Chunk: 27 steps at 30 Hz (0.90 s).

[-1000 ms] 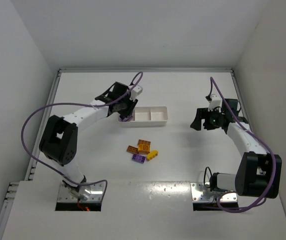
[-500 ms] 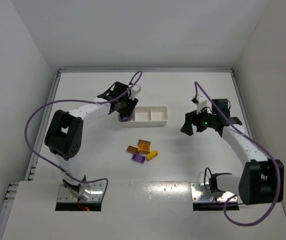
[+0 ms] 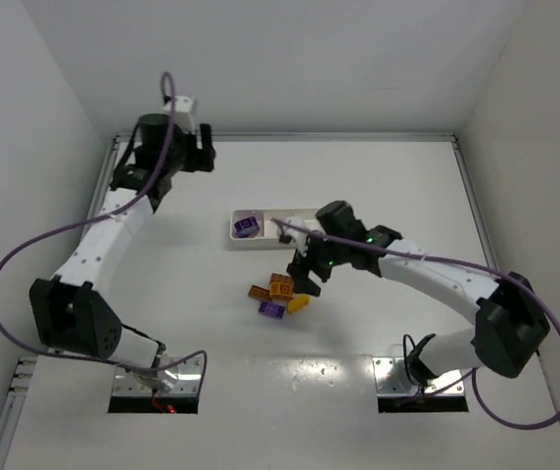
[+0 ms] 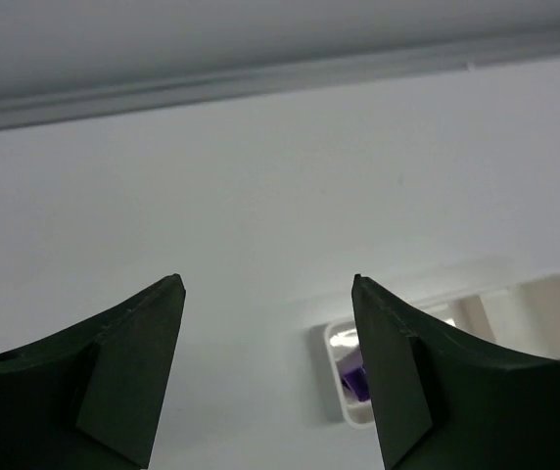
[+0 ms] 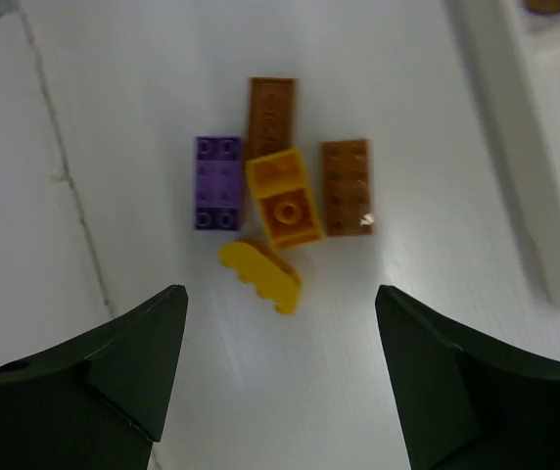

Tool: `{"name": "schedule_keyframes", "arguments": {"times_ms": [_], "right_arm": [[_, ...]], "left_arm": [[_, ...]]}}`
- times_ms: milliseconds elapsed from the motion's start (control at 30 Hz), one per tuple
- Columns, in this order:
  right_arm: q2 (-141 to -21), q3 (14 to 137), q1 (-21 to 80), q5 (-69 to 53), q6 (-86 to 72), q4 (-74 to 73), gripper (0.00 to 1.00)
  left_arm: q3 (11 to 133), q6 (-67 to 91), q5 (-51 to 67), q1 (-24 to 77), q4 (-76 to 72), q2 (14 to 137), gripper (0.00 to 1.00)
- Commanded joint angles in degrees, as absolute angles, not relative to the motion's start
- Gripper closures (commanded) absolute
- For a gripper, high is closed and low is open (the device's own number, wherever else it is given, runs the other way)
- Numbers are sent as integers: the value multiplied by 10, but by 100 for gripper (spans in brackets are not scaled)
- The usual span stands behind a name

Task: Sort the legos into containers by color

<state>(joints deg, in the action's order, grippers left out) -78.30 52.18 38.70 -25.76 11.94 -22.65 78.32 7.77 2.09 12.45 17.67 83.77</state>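
Note:
The white tray (image 3: 300, 238) lies mid-table; a purple lego (image 3: 248, 225) rests in its left compartment, also visible as the purple lego (image 4: 356, 378) in the tray (image 4: 476, 304) in the left wrist view. A loose pile sits in front of the tray: a purple brick (image 5: 219, 182), two orange-brown bricks (image 5: 271, 113) (image 5: 346, 186), a yellow-orange brick (image 5: 284, 201) and a yellow brick (image 5: 260, 275) on its side. My right gripper (image 5: 280, 328) (image 3: 305, 272) hovers open over the pile, holding nothing. My left gripper (image 3: 198, 155) (image 4: 268, 372) is open and empty, high near the far left corner.
White walls close the table at the back and both sides. The tray's long wall (image 5: 515, 147) runs just right of the pile in the right wrist view. A purple cable (image 3: 25, 250) loops off the left arm.
The left gripper opened, left the purple lego in the tray's left compartment and drew back to the far left corner. The right arm swung from the right side to over the pile.

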Motion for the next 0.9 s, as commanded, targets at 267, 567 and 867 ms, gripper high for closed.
{"name": "schedule_keyframes", "arguments": {"times_ms": [267, 567, 867], "right_arm": [[-870, 527, 561, -144, 115, -172, 23], [-967, 565, 593, -145, 76, -160, 26], [-1002, 577, 593, -123, 58, -154, 24]], "left_arm": [[705, 135, 47, -10, 189, 717, 25], [689, 135, 70, -39, 189, 717, 25], [679, 130, 91, -49, 189, 722, 25]]}}
